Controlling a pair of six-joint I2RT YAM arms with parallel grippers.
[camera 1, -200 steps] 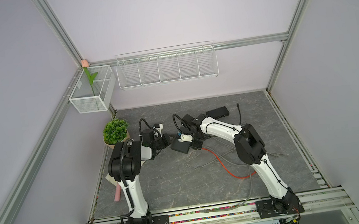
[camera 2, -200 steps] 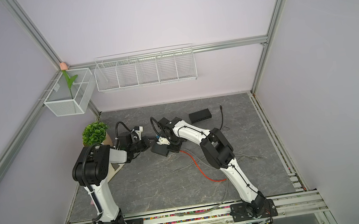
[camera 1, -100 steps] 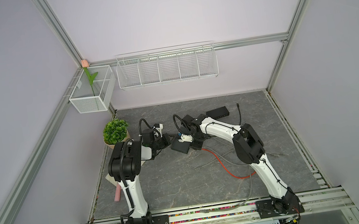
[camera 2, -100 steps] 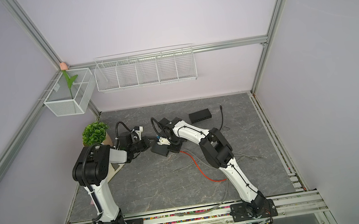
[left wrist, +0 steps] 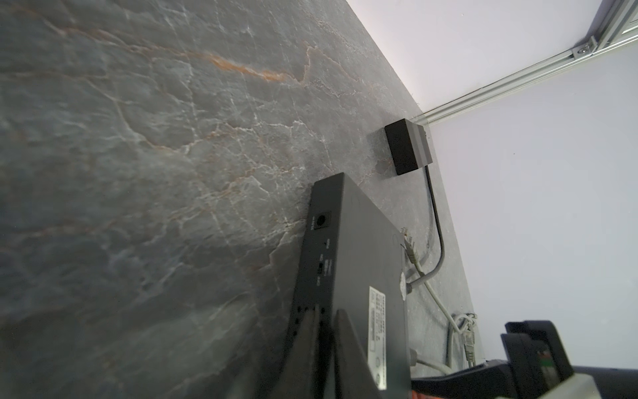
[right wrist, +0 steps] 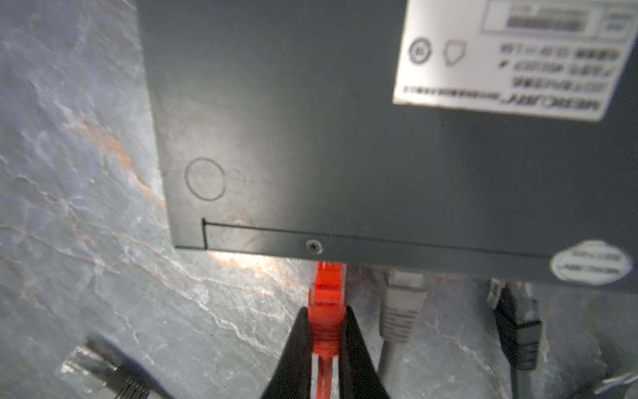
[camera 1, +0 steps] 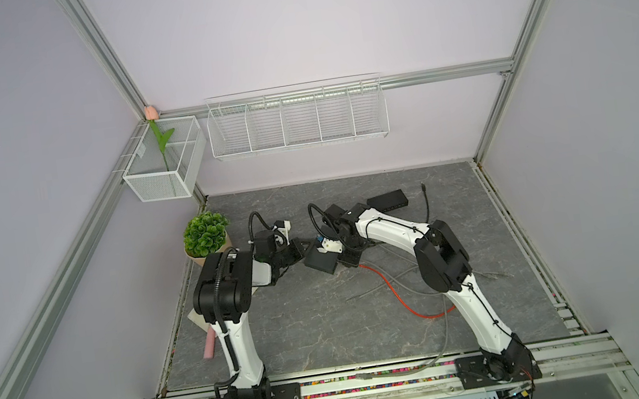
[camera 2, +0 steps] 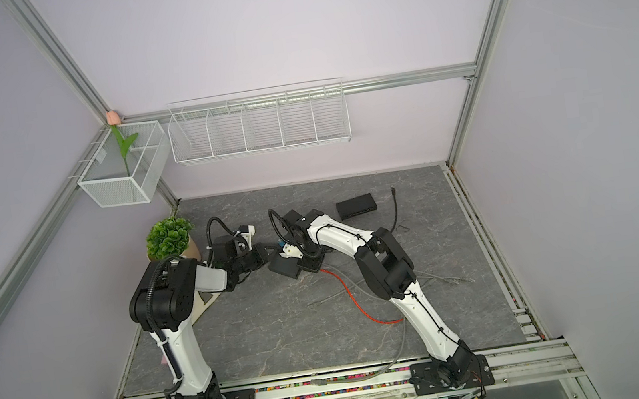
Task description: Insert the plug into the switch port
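The black switch (camera 1: 321, 261) (camera 2: 285, 266) lies label side up in the middle of the floor. My left gripper (left wrist: 326, 312) is nearly shut at the switch's (left wrist: 359, 262) left end. My right gripper (right wrist: 326, 311) is shut on the red plug (right wrist: 327, 293). The plug's tip sits at the switch's (right wrist: 345, 138) port edge, just under the rim; the port itself is hidden. In both top views the right gripper (camera 1: 349, 261) is at the switch's right side, and the left gripper (camera 1: 302, 249) is at its left corner.
A grey plug (right wrist: 402, 300) and a black plug (right wrist: 518, 317) sit at the same edge beside the red one. The red cable (camera 1: 401, 294) and loose grey cables (camera 1: 383, 284) trail over the floor. A second black box (camera 1: 387, 201) lies behind, and a potted plant (camera 1: 205, 234) stands at the left.
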